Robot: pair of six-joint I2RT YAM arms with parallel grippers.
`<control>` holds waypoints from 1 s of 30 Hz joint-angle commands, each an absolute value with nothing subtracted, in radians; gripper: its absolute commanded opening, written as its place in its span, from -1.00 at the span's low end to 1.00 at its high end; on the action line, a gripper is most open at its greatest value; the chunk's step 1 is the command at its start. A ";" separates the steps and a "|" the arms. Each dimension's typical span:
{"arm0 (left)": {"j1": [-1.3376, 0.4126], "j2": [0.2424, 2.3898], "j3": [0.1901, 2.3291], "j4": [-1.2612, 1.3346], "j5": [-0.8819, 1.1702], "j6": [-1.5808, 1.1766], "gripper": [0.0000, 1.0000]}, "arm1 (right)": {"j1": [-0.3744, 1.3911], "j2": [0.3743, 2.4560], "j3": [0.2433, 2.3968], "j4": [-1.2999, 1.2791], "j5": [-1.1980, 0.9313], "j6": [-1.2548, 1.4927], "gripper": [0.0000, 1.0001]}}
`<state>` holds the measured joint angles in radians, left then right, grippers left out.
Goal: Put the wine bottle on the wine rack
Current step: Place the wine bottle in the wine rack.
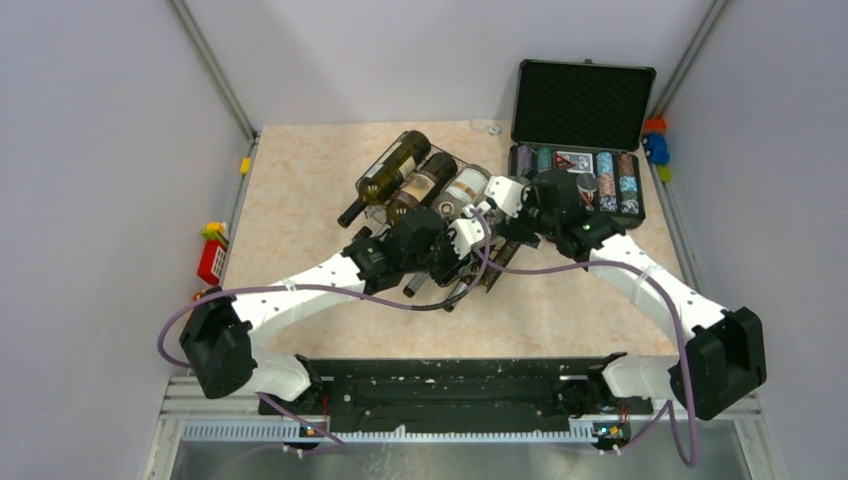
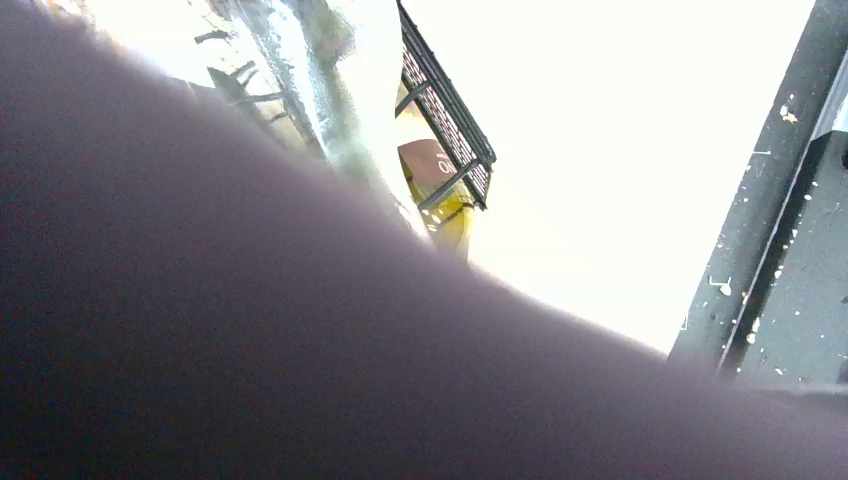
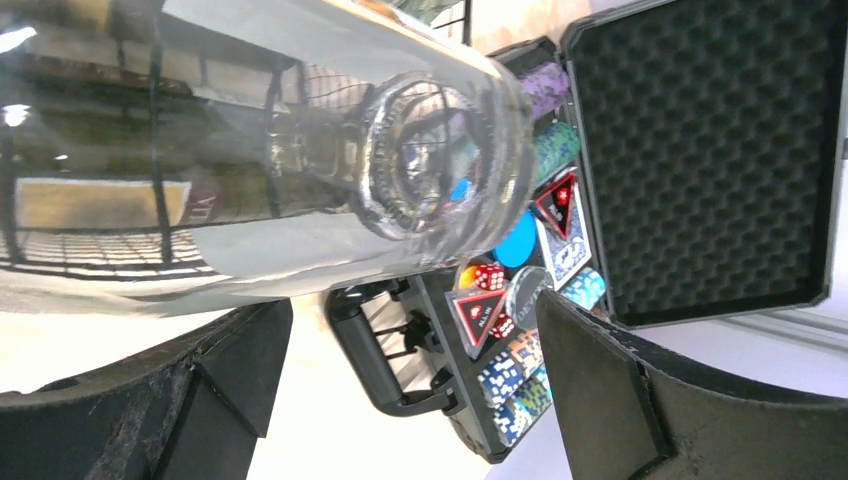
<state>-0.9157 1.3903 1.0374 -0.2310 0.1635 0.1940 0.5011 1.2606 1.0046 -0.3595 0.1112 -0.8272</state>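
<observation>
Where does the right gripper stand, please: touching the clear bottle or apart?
Cannot tell: the right wrist view shows the clear bottle over the open right gripper, without plain contact or gap.

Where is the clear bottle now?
Top view, centre: clear bottle lies rightmost on the wine rack, beside the brown bottle, left of the chip case.

A red triangular token is bearing what seems to be "ALL IN", while a maroon bottle label behind the wine rack is showing a white "O"-like mark, nothing more being legible.
</observation>
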 commanded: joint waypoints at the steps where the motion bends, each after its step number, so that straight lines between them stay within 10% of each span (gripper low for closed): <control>1: -0.962 1.422 1.019 -0.248 0.348 0.201 -1.00 | 0.508 1.263 1.074 -0.351 0.009 -0.784 0.89; 21: -0.976 1.417 0.915 -0.147 0.337 0.202 -1.00 | 0.405 1.206 1.091 -0.447 -0.037 -0.765 0.93; 30: -0.976 1.411 0.913 -0.139 0.314 0.199 -0.58 | 0.334 1.259 1.121 -0.471 -0.030 -0.762 0.93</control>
